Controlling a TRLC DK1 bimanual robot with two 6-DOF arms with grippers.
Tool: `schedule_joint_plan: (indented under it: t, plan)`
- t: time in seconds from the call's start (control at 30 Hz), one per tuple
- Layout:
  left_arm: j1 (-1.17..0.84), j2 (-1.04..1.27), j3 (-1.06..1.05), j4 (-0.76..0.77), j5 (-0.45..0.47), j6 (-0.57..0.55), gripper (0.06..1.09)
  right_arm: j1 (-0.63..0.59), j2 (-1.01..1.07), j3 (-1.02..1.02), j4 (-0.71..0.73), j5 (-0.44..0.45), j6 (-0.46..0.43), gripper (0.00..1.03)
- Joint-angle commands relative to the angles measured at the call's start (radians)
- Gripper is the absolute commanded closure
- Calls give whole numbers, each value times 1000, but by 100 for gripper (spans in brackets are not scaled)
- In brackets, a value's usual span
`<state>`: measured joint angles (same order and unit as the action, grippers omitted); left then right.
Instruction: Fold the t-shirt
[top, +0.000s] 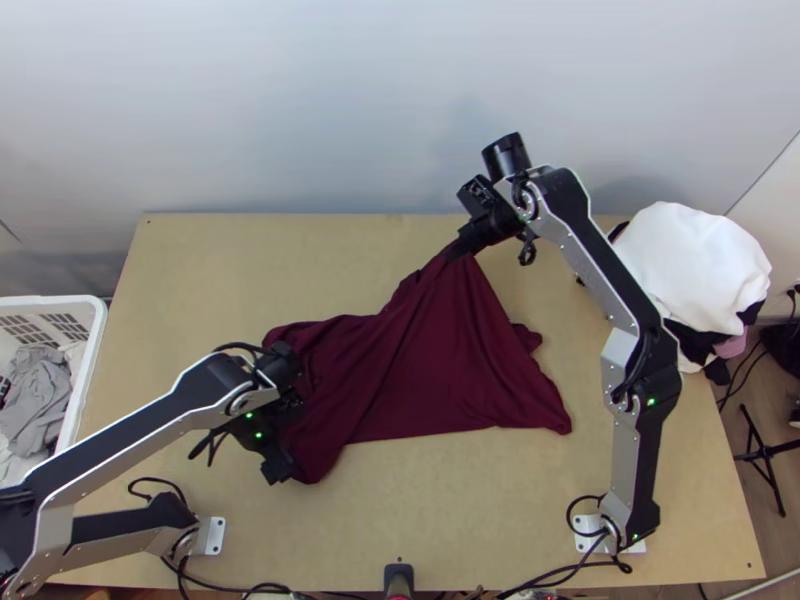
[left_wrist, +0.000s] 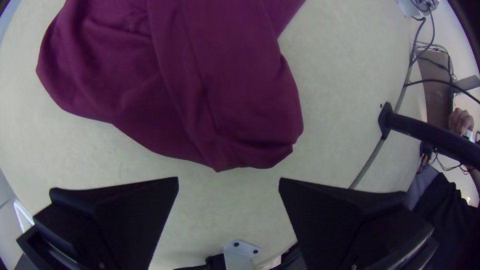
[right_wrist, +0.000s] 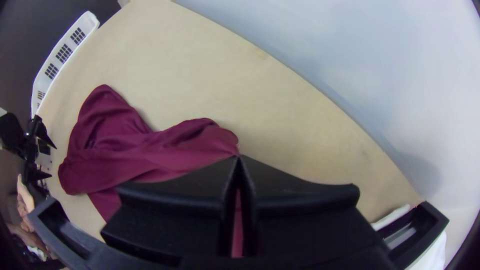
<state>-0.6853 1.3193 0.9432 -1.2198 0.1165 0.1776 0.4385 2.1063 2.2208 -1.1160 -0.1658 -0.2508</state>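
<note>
Nearer, the left black flat-fingered gripper (left_wrist: 228, 178) gapes beside the rumpled maroon cloth t-shirt (top: 430, 365) on the light wooden table (top: 460, 510), presumably to grasp it, while the black right gripper (right_wrist: 239, 157) pinches its far part, likely to straighten it.

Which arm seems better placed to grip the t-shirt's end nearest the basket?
Left, probably: the left gripper, jaws open, hangs beside that end of the t-shirt; the right gripper holds its far part.
</note>
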Motion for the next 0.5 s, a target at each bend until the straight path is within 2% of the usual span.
schedule_joint_plan:
  t: [0.0,0.13,0.47]
  plan:
    - [-39,57,-6,72,-11,-38,11,-26,-8,2,-4,6,1,100]
    - [-48,86,-7,92,-23,-38,11,-53,-8,17,13,55,5,100]
    - [-65,141,63,111,-41,-44,11,-133,1,23,31,80,7,100]
